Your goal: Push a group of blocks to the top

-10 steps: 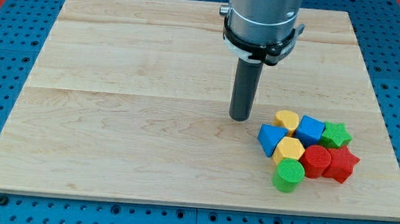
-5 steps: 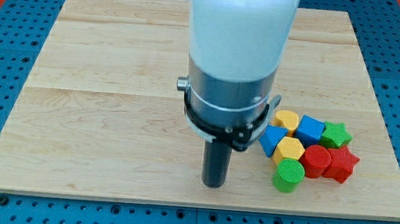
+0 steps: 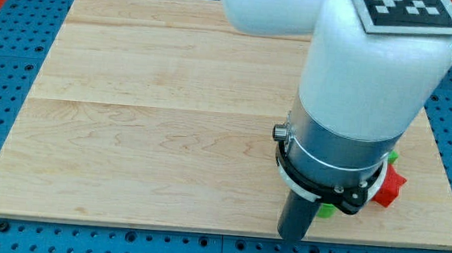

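**Most of the group is hidden behind the arm**

My tip (image 3: 291, 238) stands at the bottom edge of the desk (image 3: 152, 137), at the view's bottom, a little right of the middle. The end effector is only a straight rod, so it has no open or closed state; it holds nothing and can only push.

The group to move lies at the view's bottom right, but the big body of the arm covers nearly all of it. Only a red star block (image 3: 388, 186), a small piece of a green block (image 3: 392, 156) above it, and a bit of another green block (image 3: 327, 210) just beside the rod are visible. I cannot tell if the tip touches this last block.

In my judgement, the risks are these:

- The tip seems to be below the left side of the group, not under its centre. A push to the top from here can turn the group or split it.
- The outer blocks on the right, like the red star block, can stay behind.
- The tip is very near the desk edge.
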You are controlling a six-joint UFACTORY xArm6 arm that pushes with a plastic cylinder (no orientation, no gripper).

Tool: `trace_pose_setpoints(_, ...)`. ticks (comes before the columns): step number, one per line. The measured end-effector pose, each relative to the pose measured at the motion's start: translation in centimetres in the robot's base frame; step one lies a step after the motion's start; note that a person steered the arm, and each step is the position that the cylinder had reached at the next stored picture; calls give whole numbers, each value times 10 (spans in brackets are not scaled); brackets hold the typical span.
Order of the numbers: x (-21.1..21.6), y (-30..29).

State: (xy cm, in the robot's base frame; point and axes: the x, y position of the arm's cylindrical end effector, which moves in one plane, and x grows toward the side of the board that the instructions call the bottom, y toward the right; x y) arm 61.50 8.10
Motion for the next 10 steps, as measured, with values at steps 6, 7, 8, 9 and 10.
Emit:
trace_pose_setpoints(6, -67, 39)
trace_pose_setpoints(7, -88, 41)
trace_pose_setpoints(8, -111, 43)
trace_pose_setpoints(9, -131, 43)
trace_pose_setpoints(10, -143, 44)
